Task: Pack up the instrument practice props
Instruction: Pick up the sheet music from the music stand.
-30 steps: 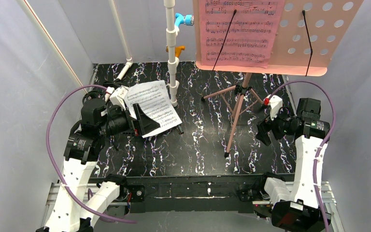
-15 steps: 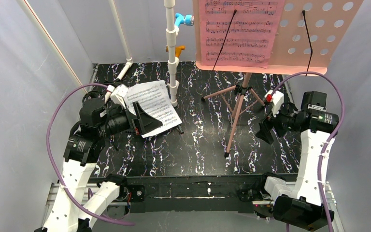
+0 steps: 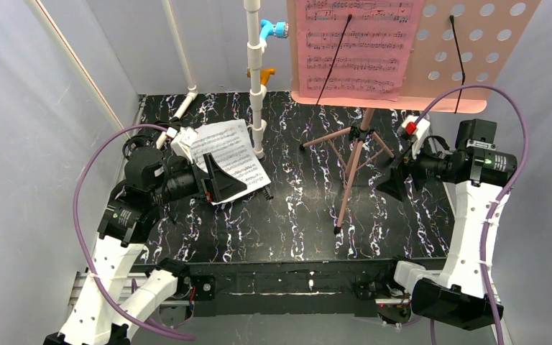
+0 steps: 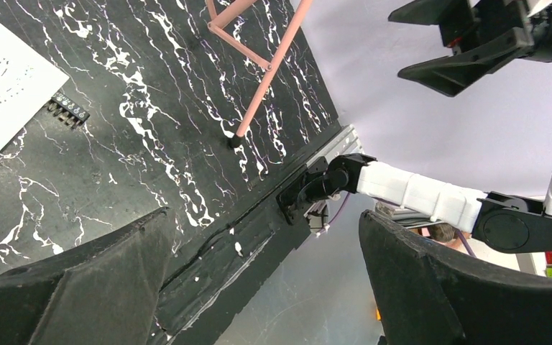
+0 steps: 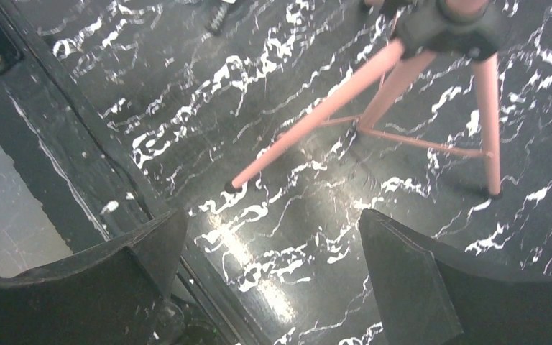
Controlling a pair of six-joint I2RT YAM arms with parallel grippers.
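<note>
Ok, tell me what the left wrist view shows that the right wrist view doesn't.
Only the left wrist view: the print on a white sheet-music page and the open right gripper. Only the right wrist view: the dark hub joining the legs of the pink tripod music stand. Both: a small black comb-like clip and pink stand legs on the black marbled tabletop.

Bright, even light (tabletop glare)
</note>
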